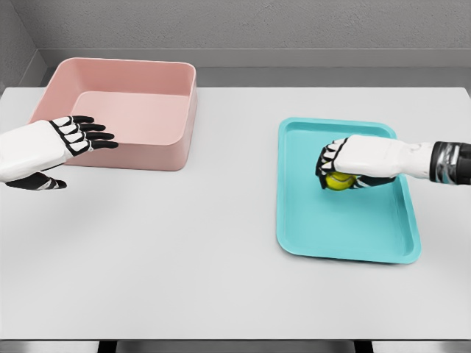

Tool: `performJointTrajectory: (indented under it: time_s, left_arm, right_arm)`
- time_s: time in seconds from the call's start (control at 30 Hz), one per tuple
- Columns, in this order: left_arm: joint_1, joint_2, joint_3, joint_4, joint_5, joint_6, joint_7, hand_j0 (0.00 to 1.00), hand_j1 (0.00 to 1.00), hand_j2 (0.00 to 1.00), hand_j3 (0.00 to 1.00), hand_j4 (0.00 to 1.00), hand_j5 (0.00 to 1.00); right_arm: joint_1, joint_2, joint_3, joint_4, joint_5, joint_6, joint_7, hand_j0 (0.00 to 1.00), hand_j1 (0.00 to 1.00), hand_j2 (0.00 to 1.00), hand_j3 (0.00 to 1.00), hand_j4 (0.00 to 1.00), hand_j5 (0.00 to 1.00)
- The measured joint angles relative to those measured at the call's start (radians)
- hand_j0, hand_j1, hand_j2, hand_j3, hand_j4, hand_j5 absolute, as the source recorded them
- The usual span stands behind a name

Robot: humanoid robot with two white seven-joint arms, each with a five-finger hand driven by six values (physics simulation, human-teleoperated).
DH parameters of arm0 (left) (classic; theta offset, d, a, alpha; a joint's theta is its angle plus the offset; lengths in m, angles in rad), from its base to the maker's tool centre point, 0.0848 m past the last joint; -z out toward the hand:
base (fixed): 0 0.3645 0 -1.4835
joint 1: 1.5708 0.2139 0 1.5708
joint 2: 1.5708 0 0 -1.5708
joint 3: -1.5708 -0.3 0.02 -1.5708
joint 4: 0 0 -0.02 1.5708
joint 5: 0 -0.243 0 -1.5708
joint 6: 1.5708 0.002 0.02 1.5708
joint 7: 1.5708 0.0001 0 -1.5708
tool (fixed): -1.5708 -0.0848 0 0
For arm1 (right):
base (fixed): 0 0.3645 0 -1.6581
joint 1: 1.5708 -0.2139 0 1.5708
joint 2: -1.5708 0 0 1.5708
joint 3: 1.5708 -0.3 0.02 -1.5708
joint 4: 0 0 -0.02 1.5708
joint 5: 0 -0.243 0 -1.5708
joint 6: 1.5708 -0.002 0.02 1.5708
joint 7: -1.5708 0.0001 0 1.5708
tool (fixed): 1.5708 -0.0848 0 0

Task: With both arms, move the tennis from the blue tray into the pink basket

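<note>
A yellow-green tennis ball (pixel 339 181) lies on the blue tray (pixel 346 232) at the right of the table. My right hand (pixel 333 168) reaches in from the right edge and is curled over the ball, covering its top. The pink basket (pixel 132 110) stands at the back left and holds nothing visible. My left hand (pixel 87 134) hovers at the left, just in front of the basket's near-left corner, fingers spread and pointing right, holding nothing.
The white table (pixel 184 250) stretches between basket and tray. A grey wall runs behind the table's far edge.
</note>
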Motion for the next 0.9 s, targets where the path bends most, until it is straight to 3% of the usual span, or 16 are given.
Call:
performJointTrajectory:
  time_s: [0.27,0.5,0.9]
  left_arm:
    - [0.000,0.002,0.000,0.000,0.000,0.000,0.000,1.00,1.00,1.00,1.00,1.00,1.00]
    - [0.000,0.001,0.001,0.000,0.000,0.000,0.000,1.00,1.00,1.00,1.00,1.00,1.00]
    - [0.000,0.000,0.000,-0.003,0.000,0.000,0.000,1.00,1.00,1.00,1.00,1.00,1.00]
  right_arm:
    - [-0.017,0.016,0.002,-0.072,0.005,0.000,0.001,0.46,0.46,0.46,0.46,0.46,0.46]
    - [-0.038,0.067,0.011,-0.102,0.014,0.000,0.002,0.46,0.46,0.46,0.46,0.46,0.46]
    - [-0.107,0.230,0.092,-0.105,0.048,-0.001,0.041,0.46,0.46,0.46,0.46,0.46,0.46]
